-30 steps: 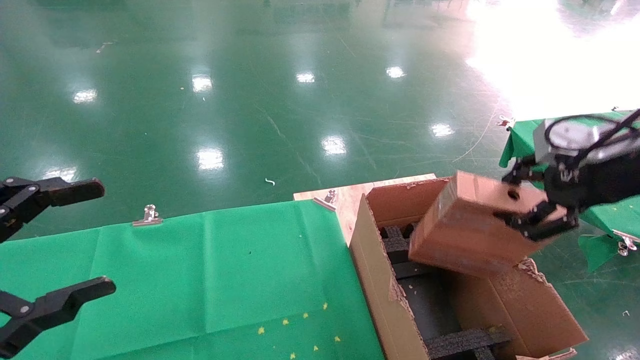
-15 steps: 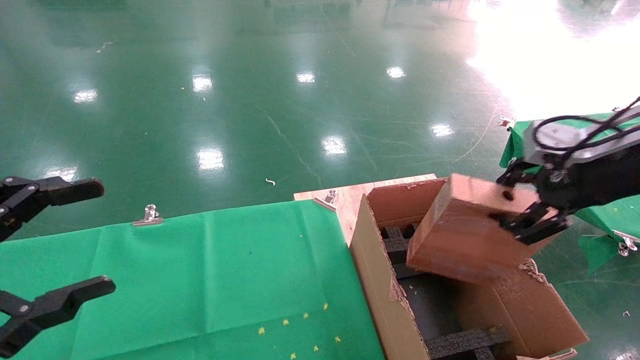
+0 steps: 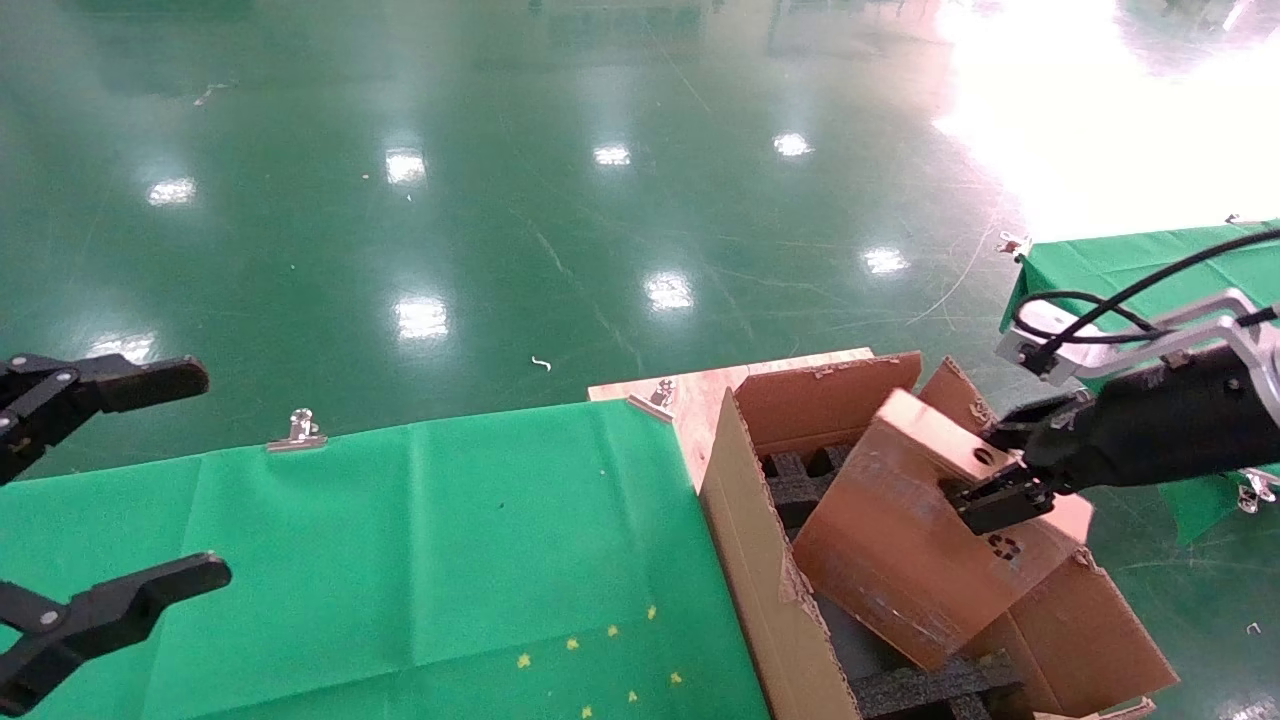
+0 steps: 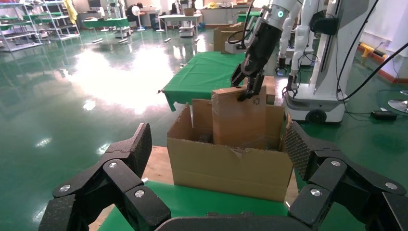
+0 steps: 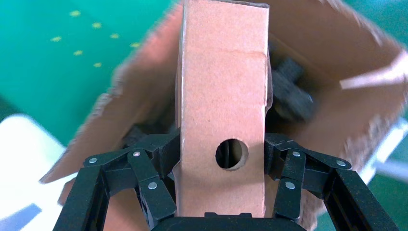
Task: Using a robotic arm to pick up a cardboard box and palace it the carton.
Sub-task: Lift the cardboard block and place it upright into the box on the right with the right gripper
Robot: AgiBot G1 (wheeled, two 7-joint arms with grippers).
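The right gripper (image 3: 985, 480) has its jaws clenched on the box (image 3: 905, 535), one on each broad face near the end with the round hole. The box hangs tilted over the open carton (image 3: 745, 560), its long axis slanting down into the opening, lower end sunk below the rim and upper end above it. On the left it clears the carton's near wall by a narrow gap; on the right it sits close against the spread flap. Foam bars (image 3: 925, 685) show past its lower edge, but where that end meets the carton floor is hidden. The arm (image 3: 1160, 430) runs off at the right edge. The left gripper (image 3: 110, 480) hovers wide open over the green worktop (image 3: 420, 540), well apart from the carton, its wrist cut off from sight
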